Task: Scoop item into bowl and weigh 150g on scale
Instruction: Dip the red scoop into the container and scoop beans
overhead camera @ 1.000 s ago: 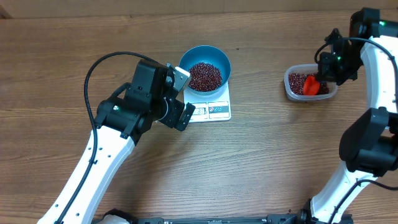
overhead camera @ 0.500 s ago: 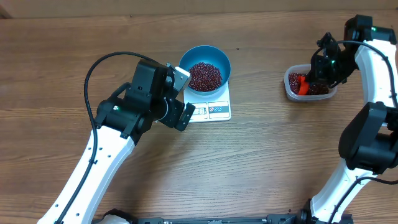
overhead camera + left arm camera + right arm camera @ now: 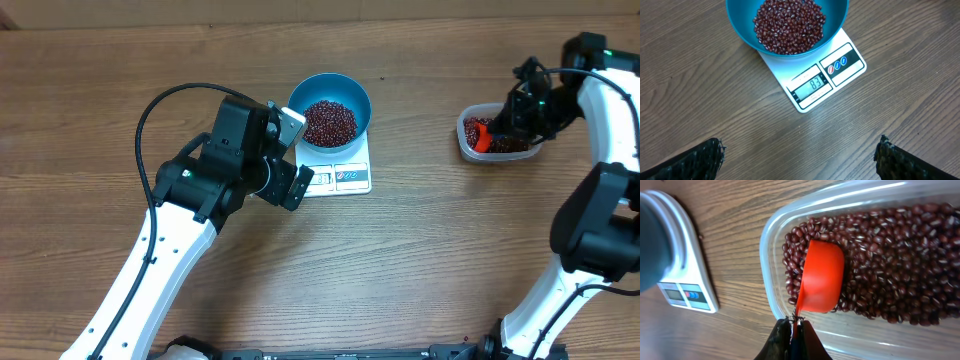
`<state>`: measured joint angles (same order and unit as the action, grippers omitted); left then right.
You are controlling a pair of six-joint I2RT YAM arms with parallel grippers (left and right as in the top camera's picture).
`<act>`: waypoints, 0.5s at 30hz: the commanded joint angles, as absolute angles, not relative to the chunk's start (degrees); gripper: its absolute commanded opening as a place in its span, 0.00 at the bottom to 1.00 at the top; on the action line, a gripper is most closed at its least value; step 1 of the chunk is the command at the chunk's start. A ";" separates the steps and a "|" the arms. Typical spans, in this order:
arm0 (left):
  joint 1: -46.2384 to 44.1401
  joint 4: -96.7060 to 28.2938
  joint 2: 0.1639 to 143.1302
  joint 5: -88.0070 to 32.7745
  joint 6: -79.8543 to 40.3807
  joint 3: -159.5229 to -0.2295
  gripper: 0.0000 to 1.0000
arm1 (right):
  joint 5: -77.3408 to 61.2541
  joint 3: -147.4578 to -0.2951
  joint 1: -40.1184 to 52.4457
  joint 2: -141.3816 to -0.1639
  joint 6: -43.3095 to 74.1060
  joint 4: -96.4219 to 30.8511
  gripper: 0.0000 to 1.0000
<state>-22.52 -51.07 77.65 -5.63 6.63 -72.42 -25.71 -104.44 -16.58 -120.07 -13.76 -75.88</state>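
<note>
The right gripper (image 3: 792, 330) is clamped shut on the thin handle of an orange-red plastic scoop (image 3: 821, 277). The scoop's cup sits down among the small dark red-brown beans (image 3: 880, 265) in a clear rectangular plastic tub with rounded corners (image 3: 770, 235), near the tub's end that faces the scale. The cup's rounded back faces the wrist camera, so its contents cannot be seen.

Well apart from it, the left gripper (image 3: 800, 160) hangs with its jaws spread wide and holding nothing, just beside the small flat white rectangular kitchen scale (image 3: 825, 75), on the side with the display. The round deep blue bowl (image 3: 740, 25) stands on the scale, covering its far half. A heap of the same beans lies in the bowl, and the display window reads 83.

Everything rests on a brown wood-grain tabletop (image 3: 420, 260), the scale near the middle and the tub toward the right arm's side. A paler tan band (image 3: 300, 8) runs along the far edge; what it is cannot be told.
</note>
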 commanded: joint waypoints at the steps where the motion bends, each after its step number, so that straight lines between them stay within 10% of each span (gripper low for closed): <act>1: -22.90 -50.96 78.00 -6.46 7.68 -72.49 1.00 | -33.15 -103.57 -19.66 -120.55 -14.17 -76.36 0.04; 15: -22.90 -50.96 78.00 -6.46 7.68 -72.49 1.00 | -49.60 -103.57 -32.12 -120.55 -22.41 -81.47 0.04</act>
<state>-22.52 -51.07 77.65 -5.63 6.63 -72.42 -44.01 -103.90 -30.57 -120.51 -20.05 -81.08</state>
